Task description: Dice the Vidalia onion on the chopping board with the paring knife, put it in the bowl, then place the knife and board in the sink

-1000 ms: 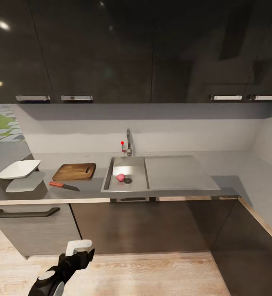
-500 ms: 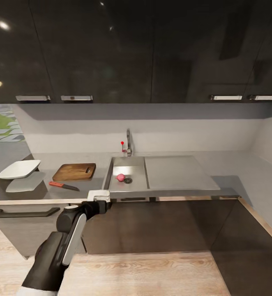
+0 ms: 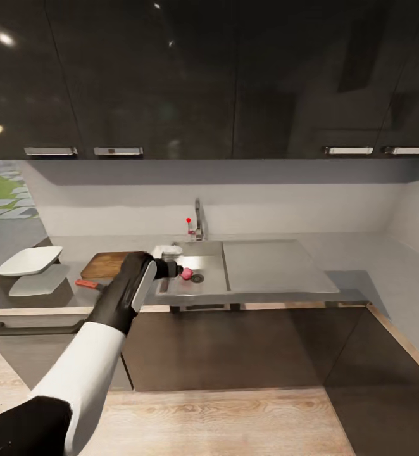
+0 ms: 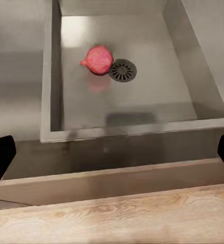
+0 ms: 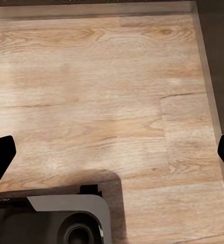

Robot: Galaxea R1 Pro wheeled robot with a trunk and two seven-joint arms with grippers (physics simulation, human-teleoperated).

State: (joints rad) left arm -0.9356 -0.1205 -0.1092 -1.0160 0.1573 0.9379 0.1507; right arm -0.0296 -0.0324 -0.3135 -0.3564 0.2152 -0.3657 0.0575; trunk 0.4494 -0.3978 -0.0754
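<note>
Pincer of our left arm [image 3: 175, 271], fingers spread wide and grasping nothing, hovers at the sink's [image 3: 212, 288] near-left rim, aimed at the Vidalia onion [image 4: 97, 60]. That bulb lies on the basin floor, touching the drain [image 4: 122, 70]. We judge the first step, retrieval, in hand: next we must descend and close around it. Chopping board [image 3: 102, 265], paring knife [image 3: 87, 284] and bowl [image 3: 29, 260] wait on the counter [image 3: 374, 269].

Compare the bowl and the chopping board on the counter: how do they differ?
The bowl is white with flared sides; the chopping board is dark-brown wood and flat. The bowl sits in full view at the far left of the countertop; the chopping board lies nearer the sink, partly hidden by the left arm. Both rest on the countertop.
</note>
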